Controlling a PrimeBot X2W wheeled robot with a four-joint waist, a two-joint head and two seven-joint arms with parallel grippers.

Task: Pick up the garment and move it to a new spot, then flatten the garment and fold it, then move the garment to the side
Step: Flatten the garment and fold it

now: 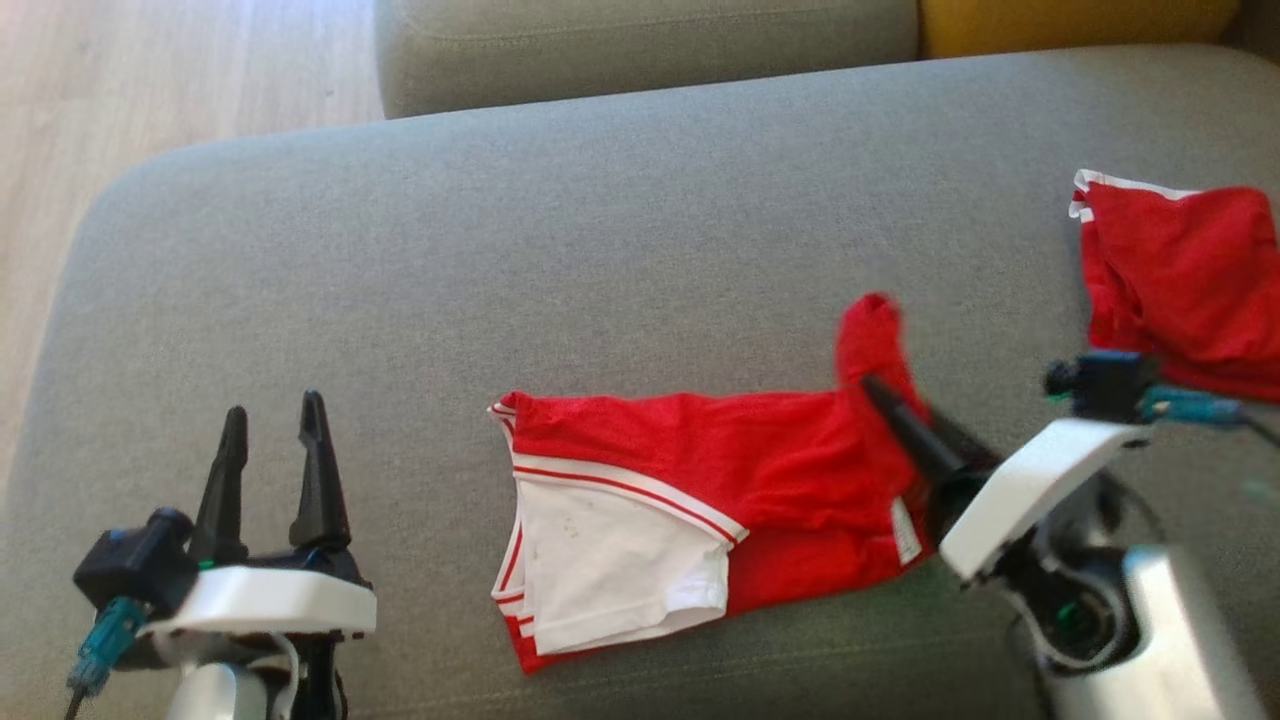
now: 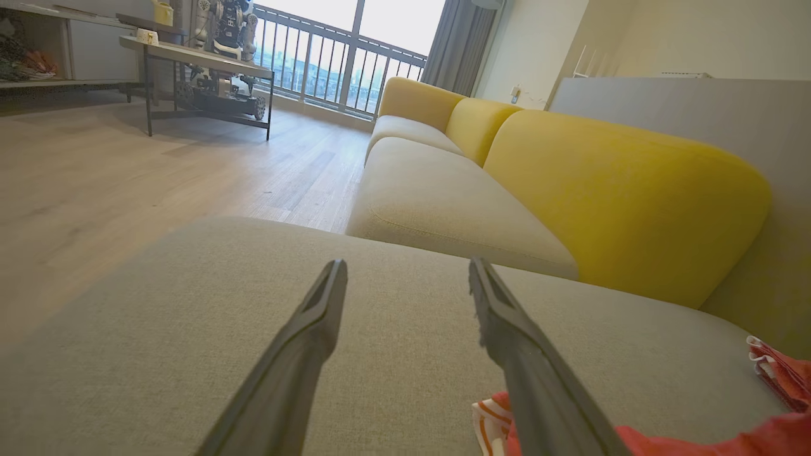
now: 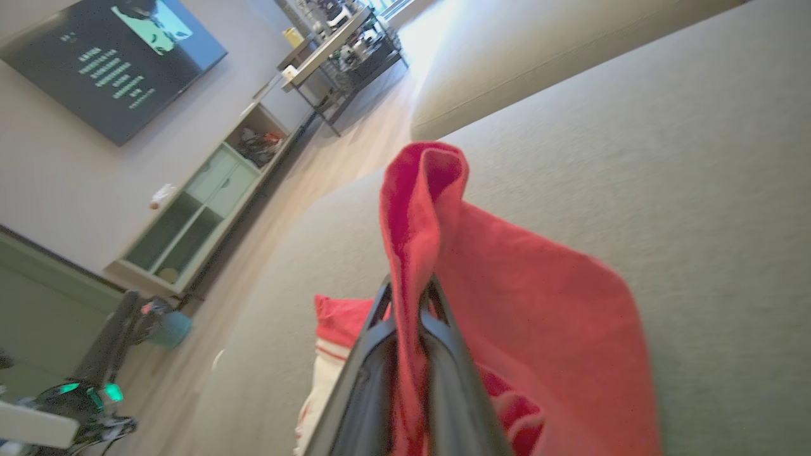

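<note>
On the cushion two red pieces are counted: a second garment, cut off at 3 o'clock, and the garment at 6 o'clock, its blurred corner clamped, seemingly lifted, by the right gripper, while the left gripper is held spread apart at 7 o'clock

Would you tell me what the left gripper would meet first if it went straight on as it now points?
Probably the grey cushion: the open left gripper points low across its bare top, clear of the red garment. If it clears the far edge, the beige sofa seat comes next; depth is unclear.
</note>
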